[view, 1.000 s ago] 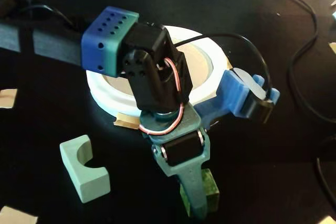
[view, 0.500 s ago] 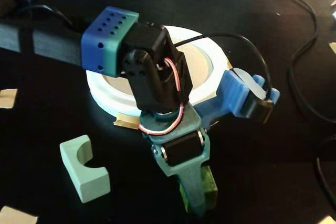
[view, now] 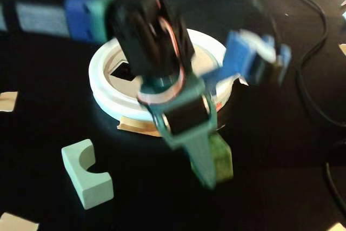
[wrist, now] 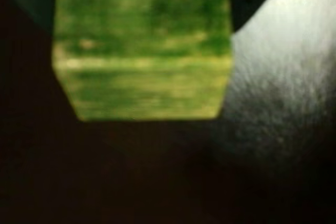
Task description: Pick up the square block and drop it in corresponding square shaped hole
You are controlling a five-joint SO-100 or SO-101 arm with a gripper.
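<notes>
Green square block (blurred) pinched in the tool, near the white sorter.

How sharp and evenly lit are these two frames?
Wrist view: the green block fills the upper middle of the frame, soft and out of focus, with glare on the dark surface at right. Fixed view: the arm and gripper are motion-blurred; the pale block stays fairly sharp.

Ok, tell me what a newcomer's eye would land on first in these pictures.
The green block fills the upper half of the wrist view, blurred and very close. In the fixed view the same block sits at the arm's hand, low and right of centre, just in front of the white round sorter. A pale notched block lies alone at lower left.
</notes>
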